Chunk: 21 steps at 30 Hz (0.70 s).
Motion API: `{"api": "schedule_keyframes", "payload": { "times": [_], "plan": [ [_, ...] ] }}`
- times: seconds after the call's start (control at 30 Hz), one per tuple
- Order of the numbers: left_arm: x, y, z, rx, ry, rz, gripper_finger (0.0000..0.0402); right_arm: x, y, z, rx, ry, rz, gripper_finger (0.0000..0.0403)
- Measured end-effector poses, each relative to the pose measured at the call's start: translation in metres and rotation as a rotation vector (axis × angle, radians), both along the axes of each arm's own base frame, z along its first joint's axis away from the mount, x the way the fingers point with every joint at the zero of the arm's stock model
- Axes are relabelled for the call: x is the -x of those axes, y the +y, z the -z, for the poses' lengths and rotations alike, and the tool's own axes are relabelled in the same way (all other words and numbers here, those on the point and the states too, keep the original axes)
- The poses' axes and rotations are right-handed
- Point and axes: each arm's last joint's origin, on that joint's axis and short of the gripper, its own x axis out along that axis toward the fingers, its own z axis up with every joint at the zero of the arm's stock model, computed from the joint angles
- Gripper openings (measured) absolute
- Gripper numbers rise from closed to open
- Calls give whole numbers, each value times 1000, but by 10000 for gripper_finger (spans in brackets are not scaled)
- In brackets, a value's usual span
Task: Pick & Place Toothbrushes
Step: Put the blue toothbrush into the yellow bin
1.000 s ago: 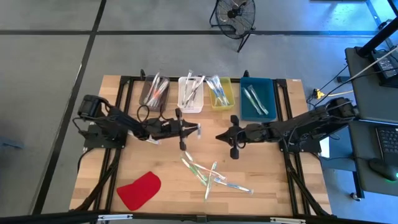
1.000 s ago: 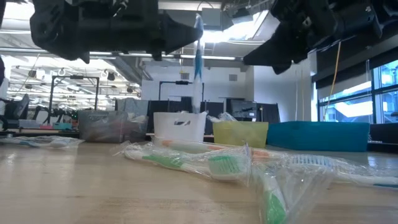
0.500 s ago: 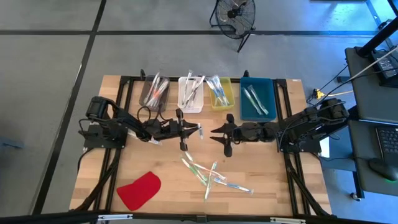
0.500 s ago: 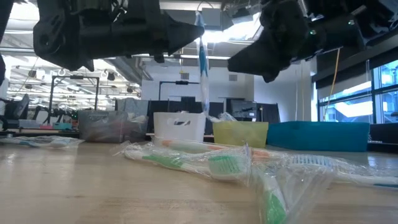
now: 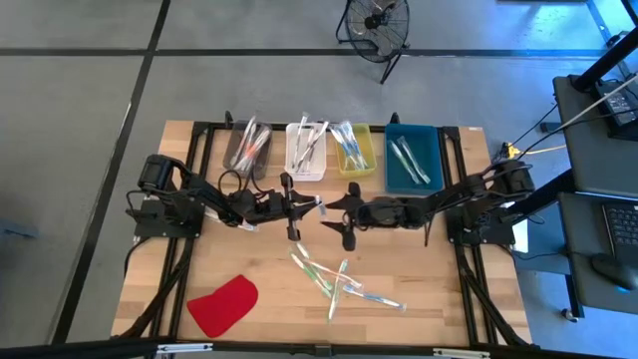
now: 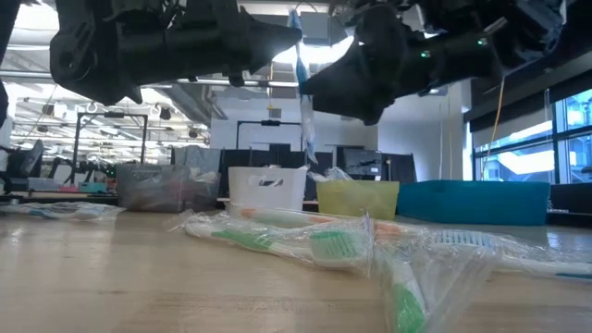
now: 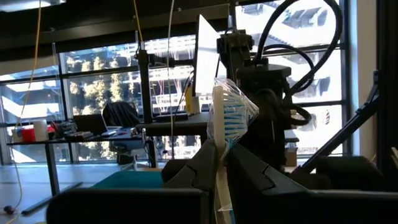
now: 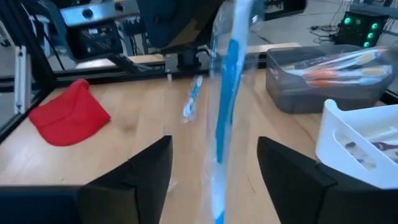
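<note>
1. No text, label, brand name, number or sign can be read in any of the four views.
2. The wrapped toothbrushes [image 5: 339, 281] lying loose on the table [image 5: 439, 309] show no legible print on their clear wrappers.
3. The four bins at the far edge, grey [image 5: 245, 150], white [image 5: 305, 152], yellow [image 5: 355, 150] and blue [image 5: 411, 160], carry no readable marking.
4. The robot arms show no readable lettering.

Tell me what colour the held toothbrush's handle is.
Blue and white toothbrush, clearest in the right wrist view.
</note>
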Motion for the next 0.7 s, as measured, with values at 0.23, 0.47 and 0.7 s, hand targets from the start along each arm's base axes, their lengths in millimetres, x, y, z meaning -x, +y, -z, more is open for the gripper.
{"api": "schedule_keyframes", "payload": {
  "times": [0.23,0.47,0.7],
  "plan": [
    [0,0,0,-1,0,4,20,-13,2,-2,0,45,2,209],
    [0,0,0,-1,1,3,20,-13,3,0,-20,78,-15,115],
    [0,0,0,-2,2,6,20,-13,3,1,-17,93,-14,22]
  ]
}}
